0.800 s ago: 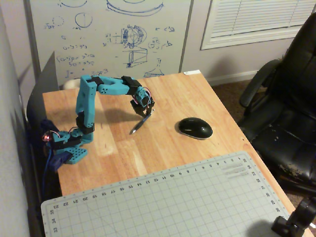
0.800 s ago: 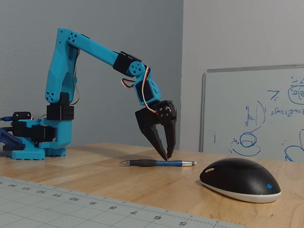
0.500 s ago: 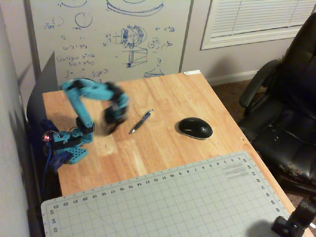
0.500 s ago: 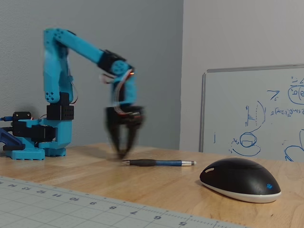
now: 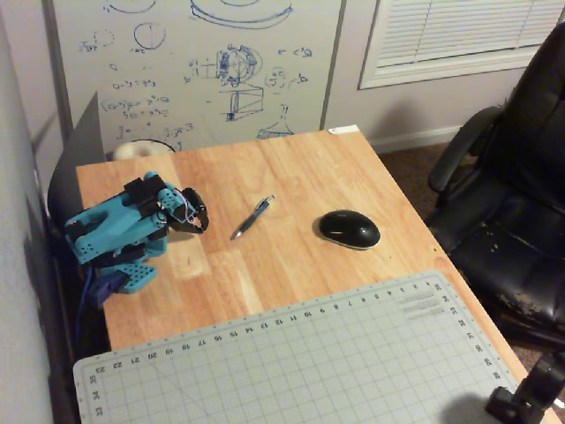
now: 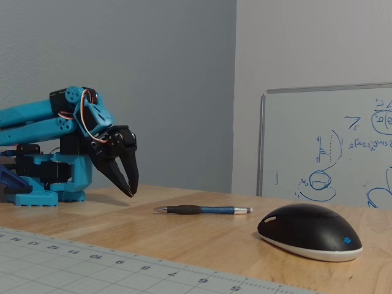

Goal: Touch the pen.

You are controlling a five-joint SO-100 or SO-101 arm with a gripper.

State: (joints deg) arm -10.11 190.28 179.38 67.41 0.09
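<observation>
Pen contact is not yet made, so a short reach is left. From above, the wooden table carries a cutting mat and a black mouse lying well beyond the pen, which lies flat near the gripper, out past its tips. The low side view alone shows the gripper with fingers nearly together, tips pointing down just above the wood, clear of the pen.
</observation>
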